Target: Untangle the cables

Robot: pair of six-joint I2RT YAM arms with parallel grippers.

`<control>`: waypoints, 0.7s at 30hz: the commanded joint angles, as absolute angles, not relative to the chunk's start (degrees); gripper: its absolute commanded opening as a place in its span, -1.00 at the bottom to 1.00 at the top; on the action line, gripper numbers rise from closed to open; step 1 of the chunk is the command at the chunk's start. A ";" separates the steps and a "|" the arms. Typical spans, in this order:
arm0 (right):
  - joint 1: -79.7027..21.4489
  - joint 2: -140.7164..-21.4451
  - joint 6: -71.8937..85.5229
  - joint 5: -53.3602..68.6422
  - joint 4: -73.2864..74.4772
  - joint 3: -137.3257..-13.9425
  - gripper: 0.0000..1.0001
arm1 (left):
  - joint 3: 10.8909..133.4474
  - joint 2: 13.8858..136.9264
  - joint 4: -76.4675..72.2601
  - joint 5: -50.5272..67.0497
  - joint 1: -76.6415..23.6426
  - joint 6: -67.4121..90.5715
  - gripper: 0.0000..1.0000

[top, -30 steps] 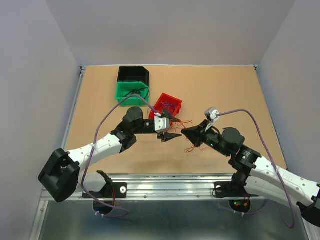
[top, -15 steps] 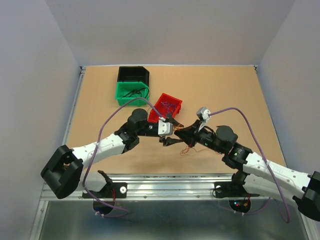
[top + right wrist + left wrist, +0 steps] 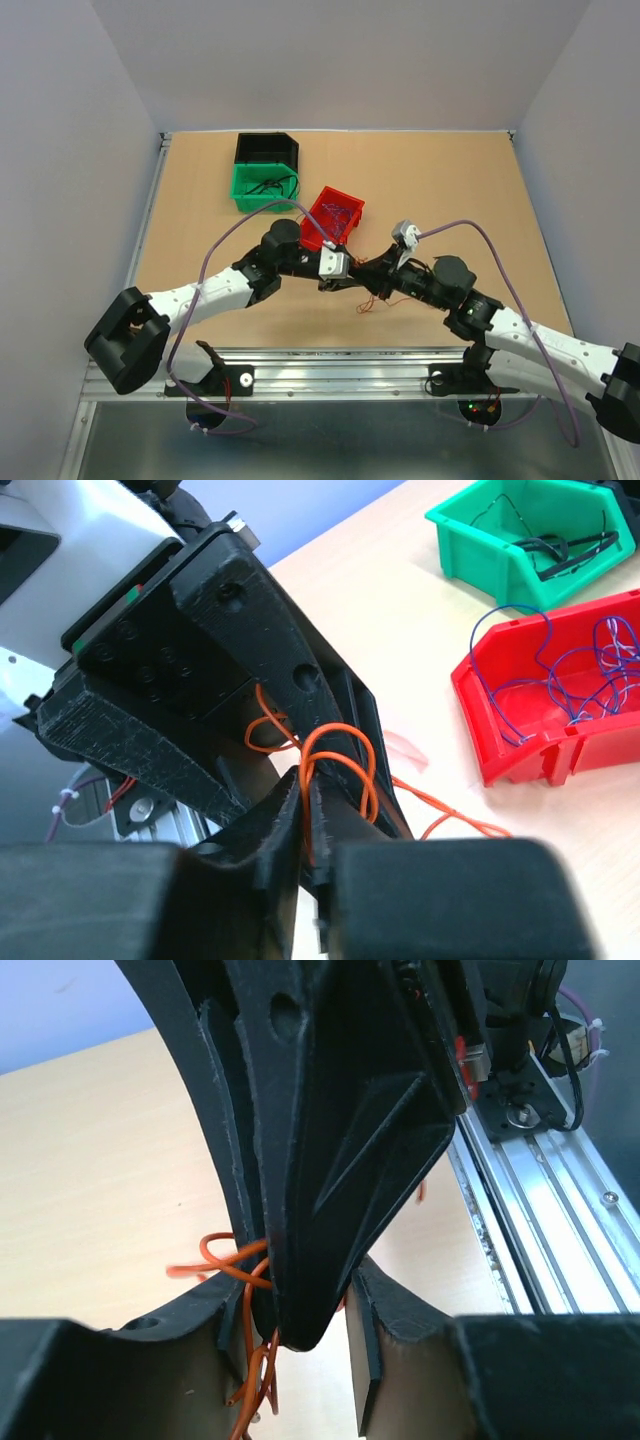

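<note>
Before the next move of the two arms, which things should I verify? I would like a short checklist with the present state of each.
1. Hold of the right gripper on the orange cable: ok, shut on a loop.
2. Hold of the left gripper on it: cannot tell; its jaws stand apart.
3. Room between the grippers: not ok; the right gripper's tip sits between the left jaws.
4. The orange cable untangled: not ok; loops cross at the fingers.
5. The purple cables inside the red bin: ok.
6. The black cables inside the green bin: ok.
</note>
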State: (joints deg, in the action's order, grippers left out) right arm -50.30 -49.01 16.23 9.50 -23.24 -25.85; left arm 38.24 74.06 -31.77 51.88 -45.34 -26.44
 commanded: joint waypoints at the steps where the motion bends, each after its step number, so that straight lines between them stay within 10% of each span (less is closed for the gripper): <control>1: -50.62 -45.53 16.87 8.70 -28.39 -24.61 -0.59 | 39.81 74.62 -31.99 50.45 -45.79 -29.00 -0.59; 21: -50.54 -35.66 20.91 -16.42 -3.10 -27.67 0.57 | 42.98 72.16 -29.88 52.37 -36.13 -23.56 -1.00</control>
State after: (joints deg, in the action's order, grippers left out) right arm -50.33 -33.36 18.85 -8.67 -8.80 -24.80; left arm 40.21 75.16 -28.84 49.60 -38.00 -25.69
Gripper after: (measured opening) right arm 0.755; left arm 0.070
